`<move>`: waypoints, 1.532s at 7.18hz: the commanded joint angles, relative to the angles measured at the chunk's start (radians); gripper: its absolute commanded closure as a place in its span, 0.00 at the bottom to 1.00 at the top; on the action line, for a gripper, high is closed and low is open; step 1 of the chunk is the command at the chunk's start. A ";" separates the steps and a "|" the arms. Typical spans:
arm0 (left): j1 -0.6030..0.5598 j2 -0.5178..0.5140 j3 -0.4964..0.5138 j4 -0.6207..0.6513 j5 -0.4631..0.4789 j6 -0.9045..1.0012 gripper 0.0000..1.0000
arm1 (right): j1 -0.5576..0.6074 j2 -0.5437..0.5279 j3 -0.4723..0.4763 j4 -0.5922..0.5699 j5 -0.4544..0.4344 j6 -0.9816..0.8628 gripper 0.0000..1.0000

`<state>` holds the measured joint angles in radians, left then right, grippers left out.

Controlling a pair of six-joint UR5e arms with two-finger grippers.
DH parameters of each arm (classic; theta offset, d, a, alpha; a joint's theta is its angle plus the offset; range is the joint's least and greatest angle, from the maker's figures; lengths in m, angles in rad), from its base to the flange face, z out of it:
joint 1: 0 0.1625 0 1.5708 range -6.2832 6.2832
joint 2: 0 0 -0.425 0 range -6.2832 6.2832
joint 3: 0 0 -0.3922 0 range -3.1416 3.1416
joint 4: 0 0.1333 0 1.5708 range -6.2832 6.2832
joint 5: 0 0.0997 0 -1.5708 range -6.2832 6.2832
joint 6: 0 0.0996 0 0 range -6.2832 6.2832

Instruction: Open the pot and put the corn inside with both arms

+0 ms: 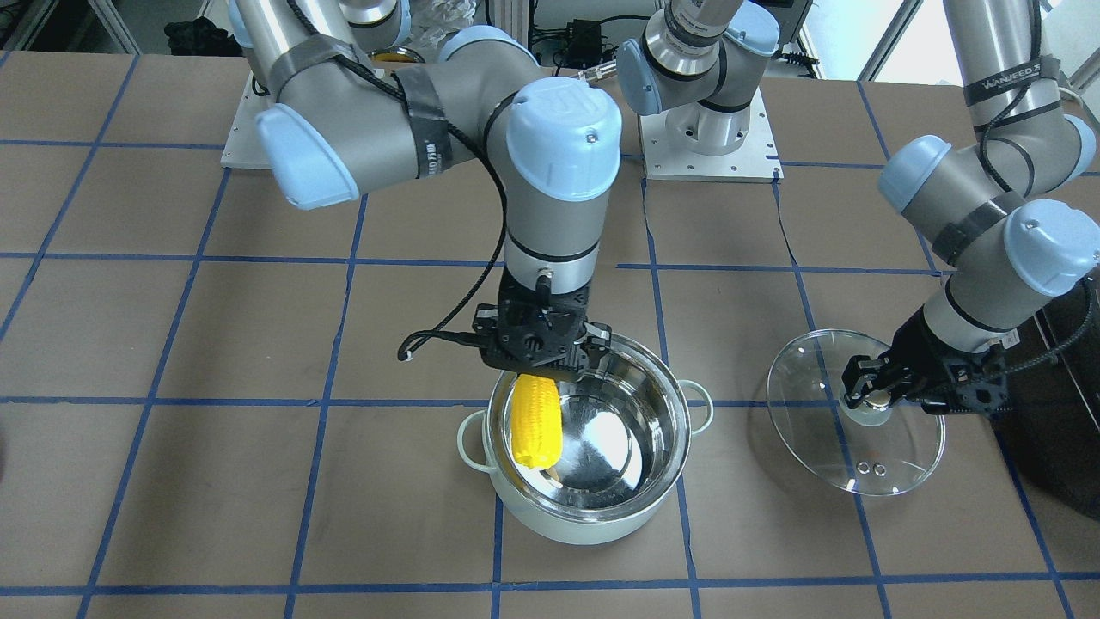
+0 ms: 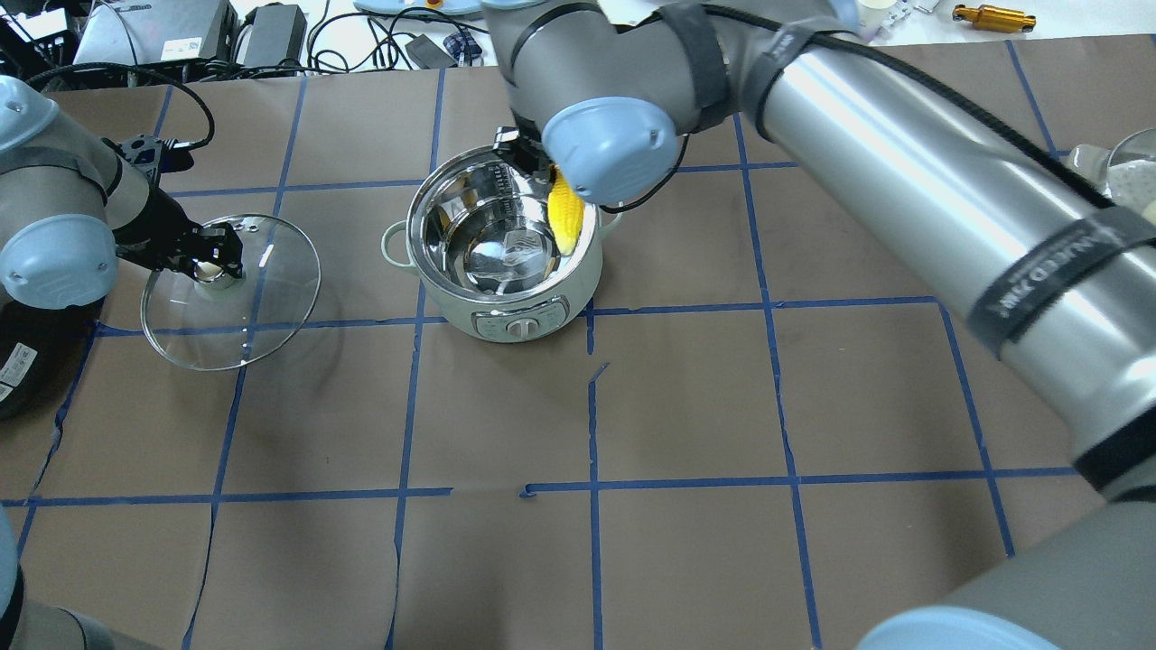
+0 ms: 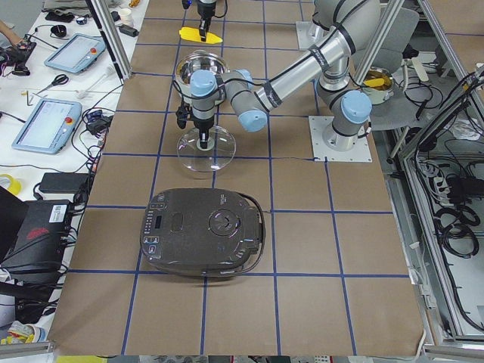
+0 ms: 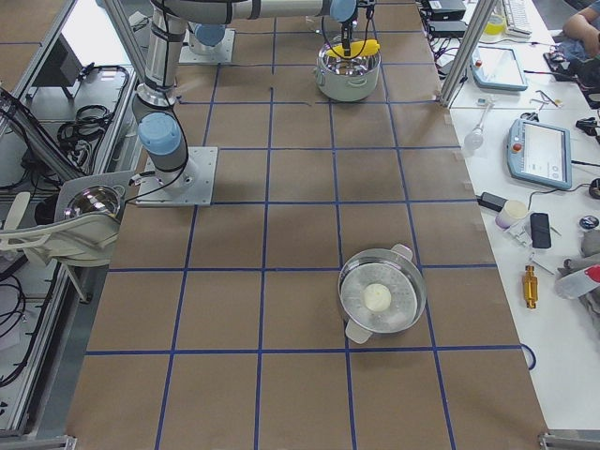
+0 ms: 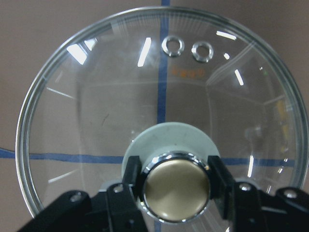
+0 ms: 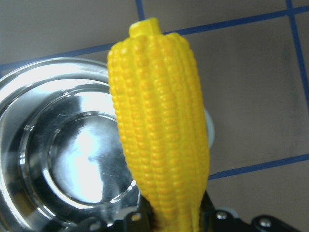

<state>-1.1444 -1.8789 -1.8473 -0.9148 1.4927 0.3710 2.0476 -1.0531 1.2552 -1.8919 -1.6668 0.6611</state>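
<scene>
While the right tool (image 1: 543, 368) pinches the yellow corn cob (image 1: 534, 421) above the open mint-green pot (image 1: 593, 520), the left tool (image 1: 870, 389) clamps the metal knob (image 5: 176, 186) of the glass lid (image 5: 96, 96). The pot stands on the brown desk (image 1: 215, 344).

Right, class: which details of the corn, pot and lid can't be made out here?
Overhead view: the blue joint cap hides how the right gripper holds the corn.
Overhead view: dial markings on the pot are too small to read.
Left wrist view: the bottom edge crops the lid and left gripper.
</scene>
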 commanded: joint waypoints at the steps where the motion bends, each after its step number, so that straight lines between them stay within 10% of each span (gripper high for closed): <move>1: 0.020 -0.017 -0.007 0.008 -0.028 0.006 0.89 | 0.059 0.096 -0.049 -0.007 0.001 0.054 1.00; 4: 0.022 -0.029 -0.006 0.005 -0.026 0.011 0.85 | 0.059 0.119 -0.046 -0.027 -0.001 0.052 0.96; 6: 0.022 -0.040 -0.006 0.007 -0.023 0.017 0.41 | 0.059 0.124 -0.048 -0.068 -0.001 0.052 0.80; 7: 0.022 -0.042 -0.006 0.005 -0.023 0.016 0.38 | 0.057 0.124 -0.048 -0.068 -0.001 0.057 0.36; 11: 0.000 0.010 0.006 -0.016 -0.020 -0.048 0.26 | 0.055 0.079 -0.039 -0.067 -0.002 0.066 0.05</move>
<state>-1.1301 -1.9037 -1.8480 -0.9143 1.4704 0.3642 2.1041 -0.9511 1.2128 -1.9601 -1.6689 0.7263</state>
